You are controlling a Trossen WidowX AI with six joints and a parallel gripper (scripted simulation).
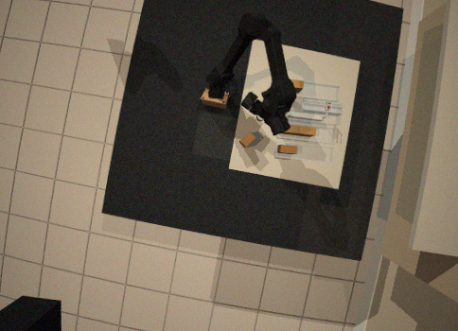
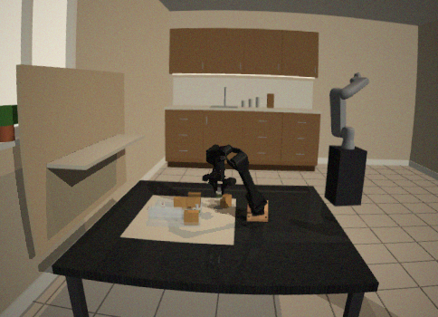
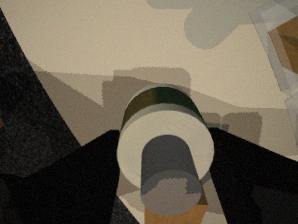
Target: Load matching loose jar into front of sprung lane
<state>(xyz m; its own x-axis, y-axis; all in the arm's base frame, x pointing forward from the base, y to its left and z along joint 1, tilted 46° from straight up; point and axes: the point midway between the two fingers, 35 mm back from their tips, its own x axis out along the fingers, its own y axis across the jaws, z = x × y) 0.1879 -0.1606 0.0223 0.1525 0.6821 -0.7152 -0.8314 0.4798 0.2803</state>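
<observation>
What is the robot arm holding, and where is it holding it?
A jar, pinched by the sides of its wide round body, below the narrower gray top.

Claw (image 1: 255,121) (image 2: 219,189) (image 3: 162,139) shut on a jar, up off table

Arm (image 1: 278,58) (image 2: 246,175) bent at elbow w/ forearm out over the pale mat; wrist (image 1: 274,102) (image 2: 217,165) angled down, fingers either side of jar, both touching.

Open air surrounds the jar (image 3: 165,150) above the pale mat (image 1: 303,176) (image 2: 140,232) (image 3: 90,35). Toward the clear lanes (image 1: 331,153) (image 2: 167,216) (image 3: 267,50), their walls and the orange-brown blocks (image 1: 288,149) (image 2: 191,217) (image 3: 290,42) obstruct low passage; above them is free room.
</observation>
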